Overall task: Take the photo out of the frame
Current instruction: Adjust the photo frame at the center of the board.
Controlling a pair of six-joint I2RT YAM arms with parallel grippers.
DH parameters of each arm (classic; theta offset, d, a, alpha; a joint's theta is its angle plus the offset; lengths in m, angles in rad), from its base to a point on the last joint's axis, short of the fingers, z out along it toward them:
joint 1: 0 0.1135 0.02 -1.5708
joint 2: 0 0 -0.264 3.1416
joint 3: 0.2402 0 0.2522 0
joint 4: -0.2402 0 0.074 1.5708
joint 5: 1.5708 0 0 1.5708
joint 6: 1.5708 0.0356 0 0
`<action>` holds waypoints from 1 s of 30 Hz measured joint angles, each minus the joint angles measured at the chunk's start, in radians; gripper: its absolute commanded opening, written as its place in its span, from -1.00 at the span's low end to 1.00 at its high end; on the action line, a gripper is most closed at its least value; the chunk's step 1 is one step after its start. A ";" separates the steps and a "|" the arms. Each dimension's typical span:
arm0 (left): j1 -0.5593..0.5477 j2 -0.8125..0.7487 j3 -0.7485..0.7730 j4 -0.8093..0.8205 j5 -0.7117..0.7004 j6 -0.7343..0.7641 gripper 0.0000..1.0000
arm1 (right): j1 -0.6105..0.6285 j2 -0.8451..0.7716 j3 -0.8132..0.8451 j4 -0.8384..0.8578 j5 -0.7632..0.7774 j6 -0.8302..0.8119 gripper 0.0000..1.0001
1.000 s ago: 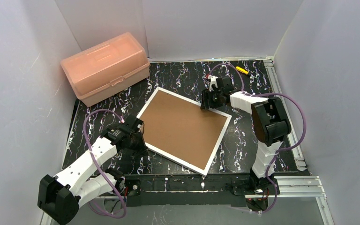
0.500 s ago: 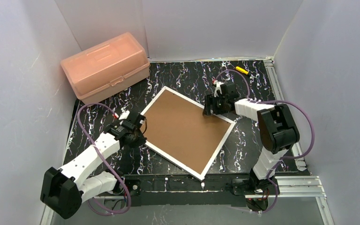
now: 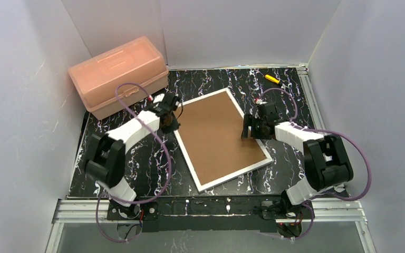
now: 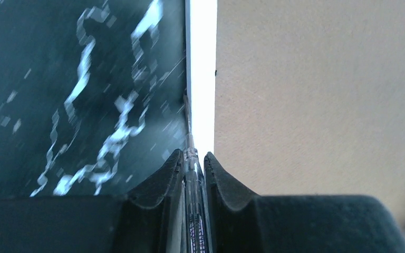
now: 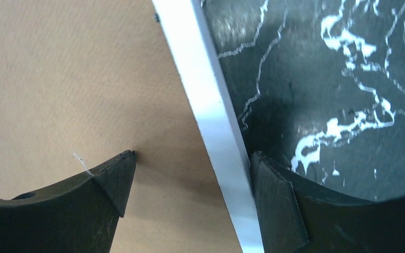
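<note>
The frame (image 3: 219, 137) lies face down on the black marbled table, its brown backing board up and its white border around it. The photo is hidden. My left gripper (image 3: 173, 122) is at the frame's far left edge, shut on a thin clear-handled screwdriver (image 4: 192, 174) whose tip touches the outer edge of the white border (image 4: 201, 63). My right gripper (image 3: 248, 130) is open and straddles the frame's right edge. One finger (image 5: 111, 179) rests on the backing board and the other finger (image 5: 274, 190) is outside the white border (image 5: 211, 105).
A pink plastic box (image 3: 118, 76) stands at the back left, close behind the left arm. A small yellow-handled tool (image 3: 272, 79) lies at the back right. White walls enclose three sides.
The frame has turned clockwise on the table. My left arm has swung from the frame's near left side to its far left edge. My right gripper has slid nearer along the right edge.
</note>
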 measured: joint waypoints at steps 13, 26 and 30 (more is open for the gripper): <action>0.028 0.356 0.412 0.080 0.108 0.135 -1.00 | 0.051 -0.161 -0.135 -0.019 -0.100 0.146 0.70; 0.014 -0.014 0.214 -0.013 0.076 0.245 -1.00 | -0.106 -0.140 -0.021 -0.066 -0.068 0.156 0.97; 0.055 -0.007 0.169 -0.029 0.053 0.248 -1.00 | -0.171 -0.082 0.078 -0.075 -0.033 0.167 0.93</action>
